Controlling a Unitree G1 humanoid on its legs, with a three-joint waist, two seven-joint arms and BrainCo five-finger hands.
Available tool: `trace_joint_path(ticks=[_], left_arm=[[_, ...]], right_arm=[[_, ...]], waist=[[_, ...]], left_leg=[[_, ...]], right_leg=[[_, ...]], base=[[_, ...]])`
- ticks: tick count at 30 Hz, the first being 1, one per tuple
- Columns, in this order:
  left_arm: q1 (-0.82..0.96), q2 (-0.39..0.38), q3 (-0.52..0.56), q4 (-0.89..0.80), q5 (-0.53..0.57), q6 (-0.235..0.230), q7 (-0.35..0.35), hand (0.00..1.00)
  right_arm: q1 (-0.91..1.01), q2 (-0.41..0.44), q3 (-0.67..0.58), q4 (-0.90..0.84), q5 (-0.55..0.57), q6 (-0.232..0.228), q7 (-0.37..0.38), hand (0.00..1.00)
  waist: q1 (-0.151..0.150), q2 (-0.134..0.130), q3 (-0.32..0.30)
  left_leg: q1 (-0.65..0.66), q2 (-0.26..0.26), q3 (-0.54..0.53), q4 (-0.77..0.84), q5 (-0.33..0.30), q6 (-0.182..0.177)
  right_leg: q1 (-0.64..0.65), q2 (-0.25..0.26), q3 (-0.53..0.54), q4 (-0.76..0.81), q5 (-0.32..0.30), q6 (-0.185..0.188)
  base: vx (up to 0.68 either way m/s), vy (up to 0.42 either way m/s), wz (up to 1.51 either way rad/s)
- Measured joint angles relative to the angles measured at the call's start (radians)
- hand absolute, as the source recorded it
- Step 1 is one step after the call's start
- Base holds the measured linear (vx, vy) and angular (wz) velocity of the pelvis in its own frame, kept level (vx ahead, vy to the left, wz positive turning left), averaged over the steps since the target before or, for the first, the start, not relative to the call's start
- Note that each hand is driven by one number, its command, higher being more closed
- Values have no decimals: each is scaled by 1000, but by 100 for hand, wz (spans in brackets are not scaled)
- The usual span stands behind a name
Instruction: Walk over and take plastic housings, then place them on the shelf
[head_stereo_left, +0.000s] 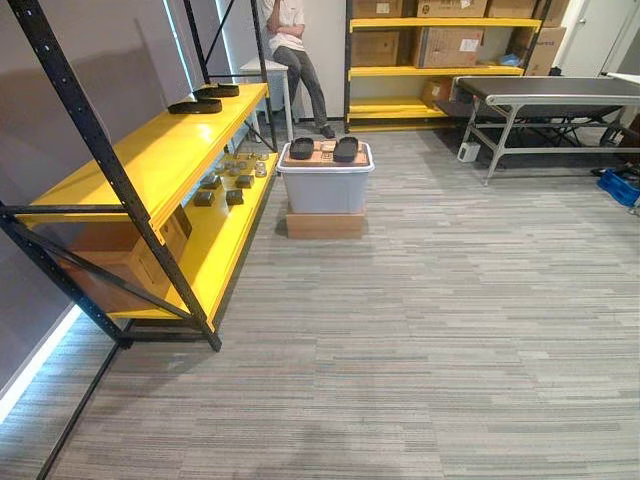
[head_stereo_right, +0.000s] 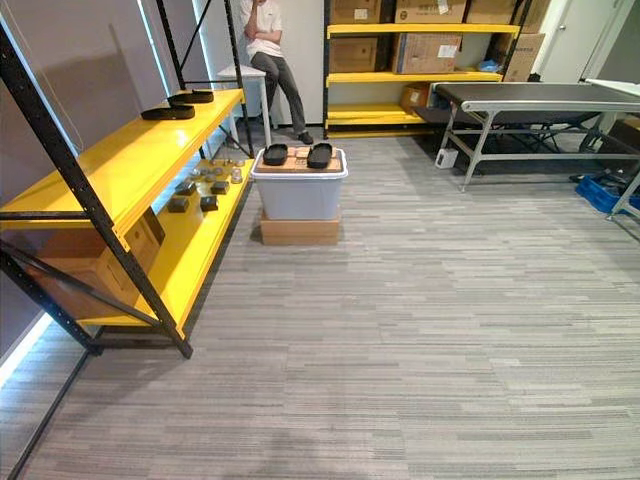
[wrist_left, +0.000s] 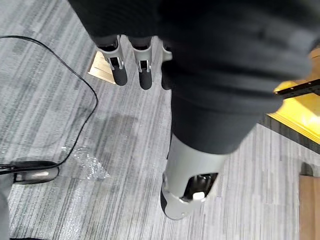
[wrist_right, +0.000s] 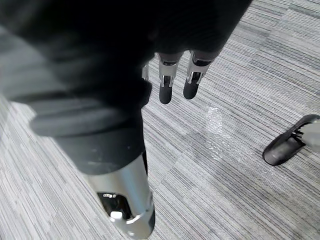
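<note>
Left hand (wrist_left: 145, 75): fingers hanging straight over the carpet (head_stereo_left: 420, 350), nothing in it.
Right hand (wrist_right: 166, 87): same story, relaxed, loose and empty above the floor.
Plastic housings (head_stereo_left: 302, 148): two black ones side by side atop the grey bin (head_stereo_left: 325, 190), upper centre of frame; two more (head_stereo_left: 195, 105) on the yellow shelf (head_stereo_left: 150, 155), top level, upper left.
Cardboard box (head_stereo_left: 325, 224): under that bin, just right of the shelf.
Person (head_stereo_left: 290, 40): leaning back, top centre.

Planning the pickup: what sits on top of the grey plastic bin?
Two black oval plastic housings lie on a brown board atop the grey plastic bin; its inside is covered.
</note>
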Motion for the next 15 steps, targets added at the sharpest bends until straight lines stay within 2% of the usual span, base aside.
trace_joint_path(ticks=[4,5,7,8,9,10,11,13,15], left_arm=[[0,1,-6,0,-1,0,0,0],[-15,0,-9,-1,-2,0,0,0],[-29,1,-16,-2,-9,0,0,0],[-38,3,-39,-1,-20,-1,0,0],[-36,4,-42,0,-21,0,1,0],[-33,12,-55,3,-20,5,2,0],[-36,24,-73,2,-20,6,2,0],[-40,42,-79,3,-19,11,2,0],[-82,55,-76,5,-18,12,3,0]], right_arm=[[-38,-1,4,0,-4,1,0,0],[-50,-5,7,0,-4,1,-1,0],[-63,-6,7,-5,-4,1,-1,0],[-55,-8,17,-9,-5,1,-1,0],[-56,-8,21,-9,-5,1,-1,0],[-60,-5,42,-11,-8,1,0,0],[-51,-3,51,-4,-9,6,0,0],[-44,-1,60,2,-11,10,0,0],[-30,0,64,2,-13,10,1,0]], waist=[[3,-9,9],[10,-1,21],[9,-5,52],[10,-7,62],[11,-7,63],[5,-12,77],[-9,-16,104],[-19,-12,126],[-53,-4,135]], left_leg=[[-32,1,31,30,-19,4],[-63,6,41,85,-52,21],[-71,5,42,128,-90,32],[-68,-7,39,145,-121,55],[-68,-11,40,147,-127,57],[-54,-27,30,144,-137,68],[-12,-36,16,131,-144,81],[43,-31,7,107,-157,95],[60,-4,-38,105,-179,84]], right_leg=[[-31,1,39,4,0,0],[-60,-1,45,40,-27,22],[-116,-17,42,188,-110,46],[-216,-53,19,432,-193,99],[-243,-61,17,488,-198,100],[-374,-106,-9,749,-207,87],[-434,-120,-10,868,-223,97],[-477,-103,-23,818,-230,84],[-505,-69,-53,609,-209,58]], base=[[-4,-2,-26],[-2,8,-16],[1,42,-3],[7,54,3],[31,109,3],[105,122,16],[167,135,22],[309,43,26],[465,-64,68]])
